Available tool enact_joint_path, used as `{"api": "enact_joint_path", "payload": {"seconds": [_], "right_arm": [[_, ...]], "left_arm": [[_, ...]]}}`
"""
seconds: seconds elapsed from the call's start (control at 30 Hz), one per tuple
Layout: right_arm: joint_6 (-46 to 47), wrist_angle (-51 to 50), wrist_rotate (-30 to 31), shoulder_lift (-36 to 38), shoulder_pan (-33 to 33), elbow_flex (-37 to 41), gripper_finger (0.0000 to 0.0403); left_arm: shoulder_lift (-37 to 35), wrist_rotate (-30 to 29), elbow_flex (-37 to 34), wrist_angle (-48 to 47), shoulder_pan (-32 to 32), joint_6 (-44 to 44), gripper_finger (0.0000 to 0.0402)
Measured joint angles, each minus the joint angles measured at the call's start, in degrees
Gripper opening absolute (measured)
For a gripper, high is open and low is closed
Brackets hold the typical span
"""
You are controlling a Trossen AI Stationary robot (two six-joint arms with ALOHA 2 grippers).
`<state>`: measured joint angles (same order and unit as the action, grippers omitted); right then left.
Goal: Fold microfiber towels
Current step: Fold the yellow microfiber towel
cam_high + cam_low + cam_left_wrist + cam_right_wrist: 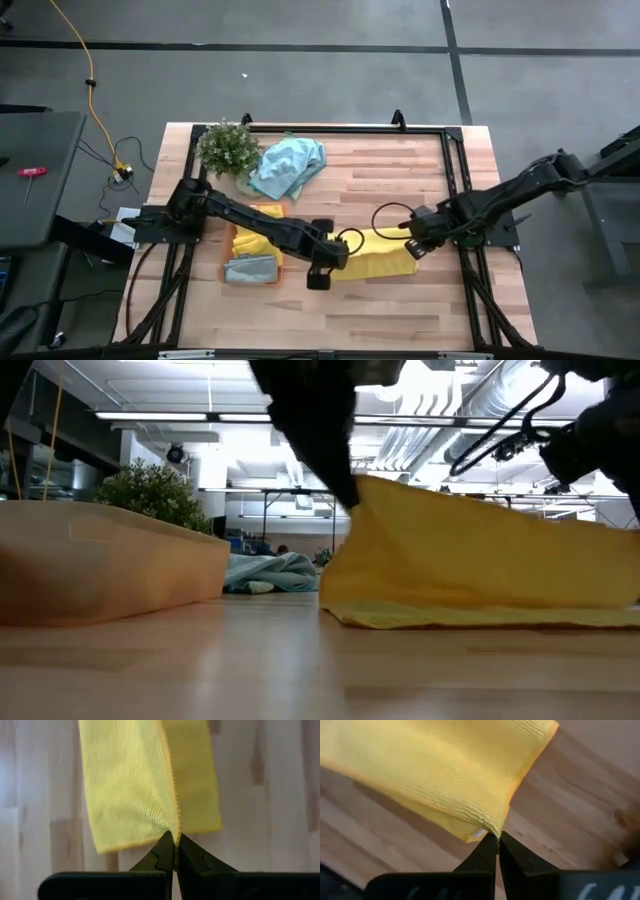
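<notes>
Left tool (pixel 175 840) clenched on one edge of the yellow towel (pixel 375 255); right tool (pixel 497 840) clenched on its opposite corner, cloth lifted above the table (pixel 400 310).

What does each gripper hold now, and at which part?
Both hold the yellow towel: the left gripper pinches its edge, the right gripper pinches a corner.

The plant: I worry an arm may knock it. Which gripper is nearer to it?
Left. The left gripper, shut on the yellow towel mid-table, is nearer the plant at the far left corner. The right gripper holds the towel's other end, farther away.
</notes>
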<state>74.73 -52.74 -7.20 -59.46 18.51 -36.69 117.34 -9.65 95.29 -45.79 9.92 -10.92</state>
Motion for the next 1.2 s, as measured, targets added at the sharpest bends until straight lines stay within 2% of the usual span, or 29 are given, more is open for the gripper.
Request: {"api": "enact_joint_path", "payload": {"seconds": [0.27, 0.53, 0.7, 0.9, 1.0, 1.2], "right_arm": [[-0.2, 0.7, 2.8, -3.0, 0.0, 0.0, 0.0000], [-1.8, 1.5, -1.0, -3.2, 0.0, 0.0, 0.0000], [-1.7, 1.8, 0.1, -3.2, 0.7, 0.0, 0.0000], [-3.2, 1.8, -1.3, -3.2, 0.8, 0.0, 0.0004], [-4.2, 1.9, -2.8, -3.2, 0.8, 0.0, 0.0033], [-6.9, 2.2, -4.0, -1.9, 0.8, 0.0, 0.0139]], "left_arm": [[3.9, 2.7, 0.0, 0.2, 0.6, -0.9, 0.0000], [6.9, 3.0, 0.0, 0.6, 1.5, -1.0, 0.0000], [7.6, 3.0, 0.0, 0.8, 1.6, -1.1, 0.0005], [7.6, 3.8, 0.0, 1.6, 1.7, -1.1, 0.0020], [7.6, 5.8, 0.0, 2.1, 1.3, -1.0, 0.0038], [6.8, 7.6, 0.0, 0.5, 0.9, 1.3, 0.0093]]}}
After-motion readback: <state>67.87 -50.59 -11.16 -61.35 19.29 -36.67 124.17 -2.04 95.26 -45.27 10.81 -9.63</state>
